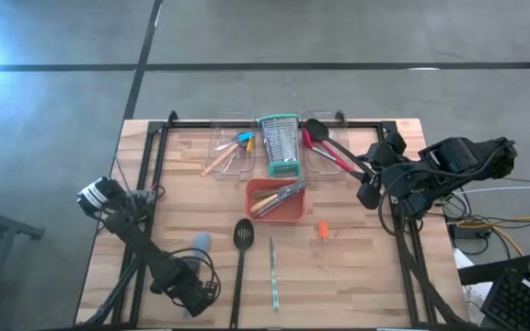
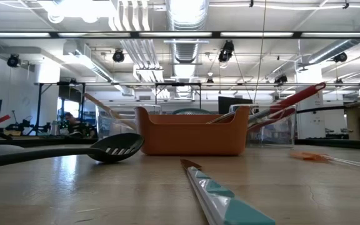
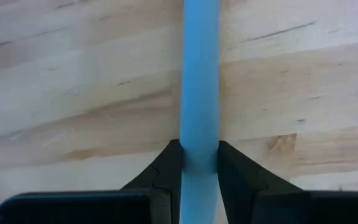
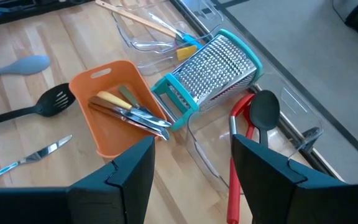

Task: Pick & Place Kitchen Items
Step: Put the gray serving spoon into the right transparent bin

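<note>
A light blue-grey spatula (image 1: pixel 201 243) lies near the table's front left, and it also shows in the right wrist view (image 4: pixel 23 65). My left gripper (image 1: pixel 193 279) is shut on its handle (image 3: pixel 199 74). My right gripper (image 1: pixel 369 187) is open and empty above the table's right side, beside the right clear bin (image 1: pixel 331 158), which holds a red spoon (image 4: pixel 236 162) and a black spoon (image 4: pixel 263 112). A black slotted spoon (image 1: pixel 242 250), a teal-handled knife (image 1: pixel 273 274) and a small orange tool (image 1: pixel 323 230) lie flat on the table. My left gripper pinches the spatula's handle (image 3: pixel 199 134) between its two fingers (image 3: pixel 166 165), one on each long side. The fingers come from above, pointing down, and lie across the handle. The handle runs straight away from the gripper, close over the wood, and the spatula's head (image 4: pixel 33 63) rests on the table.
An orange tray (image 1: pixel 294 213) at the middle holds small knives and peelers. Behind it stands a steel grater with teal rims (image 1: pixel 280 145). A left clear bin (image 1: pixel 231 154) holds coloured-handled tools. A black frame rail (image 1: pixel 274 120) runs along the table's far edge.
</note>
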